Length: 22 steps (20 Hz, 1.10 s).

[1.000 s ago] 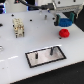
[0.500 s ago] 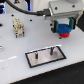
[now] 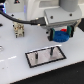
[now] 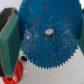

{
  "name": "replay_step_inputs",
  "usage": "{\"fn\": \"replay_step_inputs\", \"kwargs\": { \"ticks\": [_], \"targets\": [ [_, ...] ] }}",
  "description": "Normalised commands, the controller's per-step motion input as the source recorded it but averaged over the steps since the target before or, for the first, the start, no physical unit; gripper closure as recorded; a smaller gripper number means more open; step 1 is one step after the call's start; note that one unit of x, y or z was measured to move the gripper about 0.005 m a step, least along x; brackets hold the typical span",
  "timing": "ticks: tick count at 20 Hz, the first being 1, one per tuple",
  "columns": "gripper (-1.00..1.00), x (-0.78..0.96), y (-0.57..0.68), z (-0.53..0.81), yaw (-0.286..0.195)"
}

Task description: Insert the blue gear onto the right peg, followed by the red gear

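the pincer (image 3: 61, 35) is clenched on the blue gear (image 4: 48, 34) at the exterior view's right, above the white plate (image 3: 46, 55) on the worktop (image 3: 15, 60). the gear looks light, stiff and slick, best held by opposite rim edges.

White table (image 3: 15, 57) under black-edged plate (image 3: 36, 57)

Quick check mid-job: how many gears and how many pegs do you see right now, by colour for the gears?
Blue gear: 1, held in the gripper
Red gear: 1, partly visible in the wrist view
Pegs on the white plate: 2, one at and one at
Total: 4
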Motion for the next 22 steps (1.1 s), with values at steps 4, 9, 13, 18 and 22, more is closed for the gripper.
{"fn": "replay_step_inputs", "kwargs": {
  "ticks": [4,9,13,18,22],
  "targets": [
    [1.0,0.43,-0.27,0.0,0.0],
    [1.0,0.35,-0.23,-0.02,0.0],
    [1.0,0.36,-0.17,-0.02,0.0],
    [1.0,0.32,-0.11,-0.08,0.0],
    [1.0,0.22,0.0,0.15,0.0]
  ]
}}
